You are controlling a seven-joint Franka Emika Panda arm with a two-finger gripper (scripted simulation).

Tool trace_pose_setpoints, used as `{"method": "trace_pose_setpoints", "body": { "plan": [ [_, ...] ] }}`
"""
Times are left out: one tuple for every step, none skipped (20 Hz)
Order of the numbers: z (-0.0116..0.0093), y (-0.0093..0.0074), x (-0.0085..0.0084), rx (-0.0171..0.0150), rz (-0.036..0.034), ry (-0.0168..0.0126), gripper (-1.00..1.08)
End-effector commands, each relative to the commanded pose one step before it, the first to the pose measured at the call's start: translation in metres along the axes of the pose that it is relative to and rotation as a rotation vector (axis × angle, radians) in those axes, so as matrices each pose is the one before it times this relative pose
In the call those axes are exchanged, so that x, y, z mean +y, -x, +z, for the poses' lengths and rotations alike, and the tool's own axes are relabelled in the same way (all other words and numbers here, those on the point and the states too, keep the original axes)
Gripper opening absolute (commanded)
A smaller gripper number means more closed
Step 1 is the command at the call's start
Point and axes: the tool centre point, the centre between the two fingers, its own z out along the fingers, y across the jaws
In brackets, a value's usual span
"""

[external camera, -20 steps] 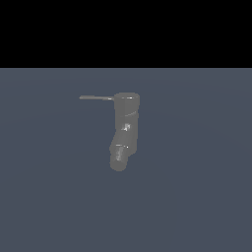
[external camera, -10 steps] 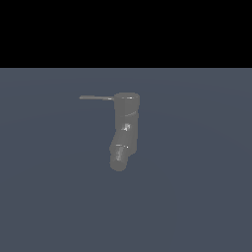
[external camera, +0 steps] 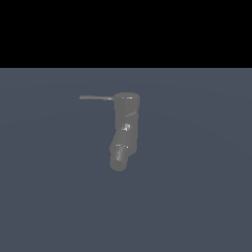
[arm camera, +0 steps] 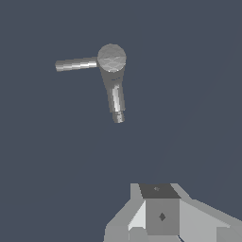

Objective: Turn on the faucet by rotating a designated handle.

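Faucet (external camera: 125, 129) stood alone mid-floor (external camera: 197, 197), handle (external camera: 96, 98) jutting toward the exterior view's left from its flat top; hand (arm camera: 160, 217) well apart, grip state could not be told; rod looked rigid, slick, best pushed near its free tip.

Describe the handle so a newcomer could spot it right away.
Find the grey faucet, the only thing standing on the flat blue-grey floor. At its flat round top, the handle sticks out sideways toward the exterior view's left, a thin straight rod, far slimmer than the bent spout below.
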Motion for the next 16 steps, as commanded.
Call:
{"method": "trace_pose_setpoints", "body": {
  "plan": [
    [0.00955, -0.00238, -0.01144, -0.00251, 0.05280, -0.00098, -1.00],
    [0.00376, -0.00098, -0.00461, -0.00095, 0.02082, -0.00036, -1.00],
    [0.00377, -0.00098, -0.00463, -0.00096, 0.02085, -0.00037, -1.00],
    [0.00377, -0.00098, -0.00465, -0.00096, 0.02086, -0.00038, -1.00],
    [0.00378, -0.00099, -0.00466, -0.00097, 0.02090, -0.00039, -1.00],
    [0.00379, -0.00100, -0.00467, -0.00097, 0.02093, -0.00040, -1.00],
    [0.00379, -0.00100, -0.00469, -0.00098, 0.02094, -0.00041, -1.00],
    [0.00379, -0.00100, -0.00470, -0.00098, 0.02096, -0.00042, -1.00],
    [0.00380, -0.00101, -0.00471, -0.00099, 0.02099, -0.00044, -1.00],
    [0.00380, -0.00101, -0.00473, -0.00099, 0.02100, -0.00045, -1.00],
    [0.00380, -0.00102, -0.00474, -0.00100, 0.02101, -0.00046, -1.00],
    [0.00381, -0.00102, -0.00474, -0.00101, 0.02102, -0.00047, -1.00],
    [0.00381, -0.00103, -0.00475, -0.00101, 0.02102, -0.00048, -1.00],
    [0.00381, -0.00103, -0.00476, -0.00102, 0.02101, -0.00049, -1.00],
    [0.00380, -0.00104, -0.00477, -0.00102, 0.02101, -0.00050, -1.00],
    [0.00380, -0.00104, -0.00477, -0.00103, 0.02099, -0.00051, -1.00]
  ]
}}
